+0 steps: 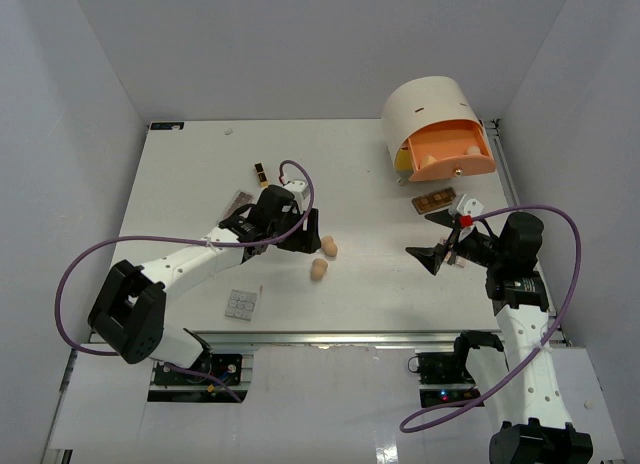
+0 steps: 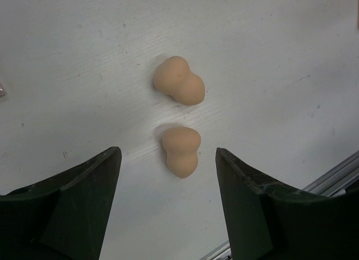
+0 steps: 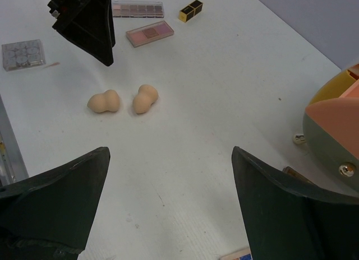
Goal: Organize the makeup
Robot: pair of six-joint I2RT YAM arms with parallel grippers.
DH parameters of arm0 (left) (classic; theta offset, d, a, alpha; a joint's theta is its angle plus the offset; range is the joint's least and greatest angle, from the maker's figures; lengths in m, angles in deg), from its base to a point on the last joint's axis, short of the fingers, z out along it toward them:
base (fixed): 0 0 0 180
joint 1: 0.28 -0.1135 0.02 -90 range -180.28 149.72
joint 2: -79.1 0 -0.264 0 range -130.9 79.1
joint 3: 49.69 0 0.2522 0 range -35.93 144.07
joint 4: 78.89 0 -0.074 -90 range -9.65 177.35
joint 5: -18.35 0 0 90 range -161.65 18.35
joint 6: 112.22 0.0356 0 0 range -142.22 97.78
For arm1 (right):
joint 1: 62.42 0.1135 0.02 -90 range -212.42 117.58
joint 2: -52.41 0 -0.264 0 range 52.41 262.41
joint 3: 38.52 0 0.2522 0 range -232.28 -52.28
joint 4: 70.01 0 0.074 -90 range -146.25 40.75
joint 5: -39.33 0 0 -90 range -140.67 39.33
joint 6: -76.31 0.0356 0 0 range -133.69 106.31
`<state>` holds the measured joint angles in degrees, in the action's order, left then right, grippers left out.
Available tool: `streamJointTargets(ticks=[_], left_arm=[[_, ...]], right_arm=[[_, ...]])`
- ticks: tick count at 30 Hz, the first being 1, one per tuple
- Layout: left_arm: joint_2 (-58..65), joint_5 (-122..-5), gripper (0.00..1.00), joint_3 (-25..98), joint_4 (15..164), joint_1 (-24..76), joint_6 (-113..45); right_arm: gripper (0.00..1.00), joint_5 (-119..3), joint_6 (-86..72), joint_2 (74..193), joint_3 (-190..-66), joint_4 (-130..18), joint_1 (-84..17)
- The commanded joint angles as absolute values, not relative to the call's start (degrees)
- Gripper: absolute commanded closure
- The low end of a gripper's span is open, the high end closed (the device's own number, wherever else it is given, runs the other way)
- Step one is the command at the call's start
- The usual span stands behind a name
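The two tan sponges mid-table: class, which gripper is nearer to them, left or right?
Left. The left gripper hangs just above the sponges, one framed between its open jaws; the right gripper stands well off to their right.

White table [image 2: 280, 58], tan sponge [image 2: 180, 151] between spread hand [image 2: 168, 154] fingertips, second sponge [image 2: 179, 87] just beyond

White table [image 1: 200, 164]. Mid: tan sponge [image 1: 329, 246] w/ second sponge [image 1: 319, 270] just beside, not touching. Near edge, left: grey-white palette [image 1: 240, 304]. Twd far edge, left: black-gold lipstick [image 1: 261, 172], pink palette [image 3: 150, 33] near it. Far right corner: round cream drawer unit [image 1: 430, 119], brown palette [image 1: 434, 199] just in front.
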<state>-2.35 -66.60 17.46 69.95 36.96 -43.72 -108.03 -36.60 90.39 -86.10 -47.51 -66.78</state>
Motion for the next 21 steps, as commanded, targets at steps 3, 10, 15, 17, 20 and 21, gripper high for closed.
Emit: streamJointTargets(ticks=[3,10,15,17,20,21], left_arm=[[-3.64,-73.39,0.27,21.45,66.70,37.73,-42.17],[-9.28,-72.26,0.27,24.89,67.78,38.42,-41.69],[-15.77,-69.44,0.27,28.11,69.89,38.83,-42.46],[-18.40,-68.91,0.29,29.82,70.32,38.89,-42.57],[-20.55,-68.16,0.34,31.45,70.81,39.12,-42.61],[-21.18,-67.92,0.36,31.86,70.93,39.18,-42.57]], right_arm=[[0.04,-108.63,-35.53,90.29,-85.81,-50.49,-67.65],[0.04,-108.87,-35.49,91.09,-85.58,-50.72,-67.87],[0.04,-109.03,-35.49,91.26,-85.42,-50.88,-68.20],[0.04,-109.08,-35.49,91.36,-85.36,-50.94,-68.36],[0.04,-109.12,-35.40,91.40,-85.33,-50.97,-68.45],[0.04,-109.12,-35.40,91.49,-85.33,-50.99,-68.48]])
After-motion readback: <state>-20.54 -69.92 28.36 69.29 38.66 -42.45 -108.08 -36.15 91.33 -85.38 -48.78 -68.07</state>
